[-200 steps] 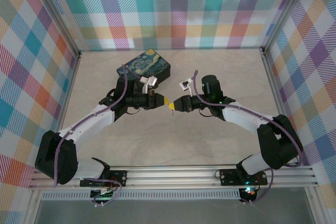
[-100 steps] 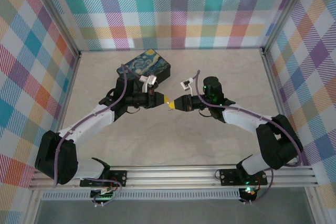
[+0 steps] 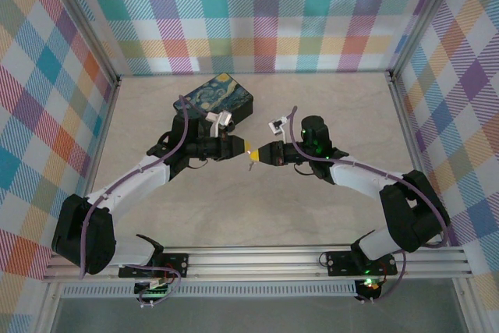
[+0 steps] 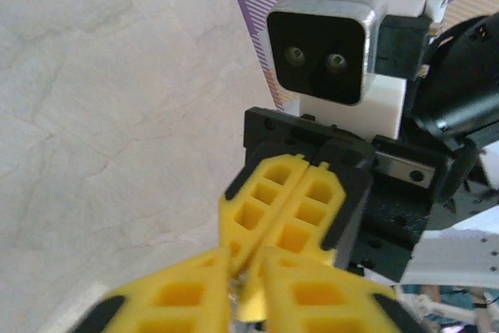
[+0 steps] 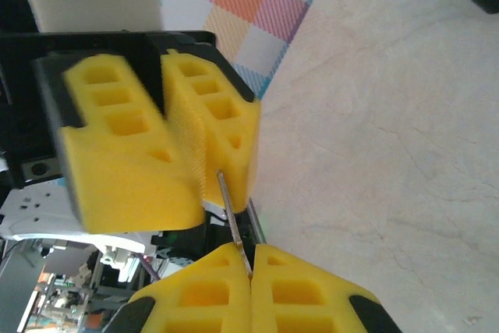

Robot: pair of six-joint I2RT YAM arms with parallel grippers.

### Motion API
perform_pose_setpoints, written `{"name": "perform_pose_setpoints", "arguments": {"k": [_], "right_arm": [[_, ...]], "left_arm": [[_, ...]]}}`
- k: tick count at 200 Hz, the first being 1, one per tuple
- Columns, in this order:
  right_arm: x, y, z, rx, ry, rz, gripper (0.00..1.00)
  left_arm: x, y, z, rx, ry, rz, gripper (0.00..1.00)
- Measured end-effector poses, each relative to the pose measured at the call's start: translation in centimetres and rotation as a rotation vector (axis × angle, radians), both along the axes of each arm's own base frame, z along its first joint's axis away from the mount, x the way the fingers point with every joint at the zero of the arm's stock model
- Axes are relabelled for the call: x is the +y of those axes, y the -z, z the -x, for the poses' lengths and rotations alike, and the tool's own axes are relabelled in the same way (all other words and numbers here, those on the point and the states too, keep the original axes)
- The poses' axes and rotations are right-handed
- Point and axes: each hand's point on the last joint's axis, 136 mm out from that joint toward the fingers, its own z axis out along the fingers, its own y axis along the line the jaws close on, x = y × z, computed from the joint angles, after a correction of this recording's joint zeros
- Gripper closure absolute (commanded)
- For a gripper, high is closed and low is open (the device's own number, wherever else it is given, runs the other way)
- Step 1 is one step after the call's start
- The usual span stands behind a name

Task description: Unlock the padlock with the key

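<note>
One left claw (image 3: 242, 148), one right claw (image 3: 258, 155), one box (image 3: 222, 99), maybe one key (image 5: 232, 224).

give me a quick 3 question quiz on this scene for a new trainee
1. True or false: the left gripper and right gripper meet tip to tip over the table.
2. Where does the night-sky box lie? A: far side, left of centre. B: near edge, right. C: under the right gripper.
3. In the right wrist view, what do the right gripper's fingers pinch?
Key: 1 true. 2 A. 3 a thin metal strip, probably the key seen edge on.
</note>
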Motion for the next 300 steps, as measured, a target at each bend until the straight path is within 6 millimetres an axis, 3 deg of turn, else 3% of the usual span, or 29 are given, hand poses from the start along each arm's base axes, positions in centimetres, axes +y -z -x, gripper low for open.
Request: {"name": "perform_pose_setpoints", "arguments": {"k": [55,110,141,175,245,300], "right_arm": [[-0.7,2.1,-0.3,0.016,0.046,0.087,1.00],[-1.5,4.3,-0.1,0.019,0.065,0.185,1.00],[-1.8,4.9,-0.5,0.023,0.088,0.222,1.00],[-2.2,5.5,-1.3,0.025,0.132,0.269,1.00],[-3.0,7.3,-1.3,0.040,0.149,0.346,1.00],[-3.0,7.8,-1.2,0.032,0.134,0.362,1.00]], "left_arm": [[0.8,0.6,-0.7,0.017,-0.047,-0.026,0.58],[3.9,2.8,-4.0,0.052,-0.284,-0.212,0.52],[5.6,6.7,-7.3,0.127,-0.498,-0.369,0.50],[6.1,11.1,-10.8,0.164,-0.657,-0.579,0.47],[5.4,13.9,-15.8,0.095,-0.836,-0.750,0.37],[6.3,16.5,-17.5,0.079,-0.910,-0.848,0.31]]}}
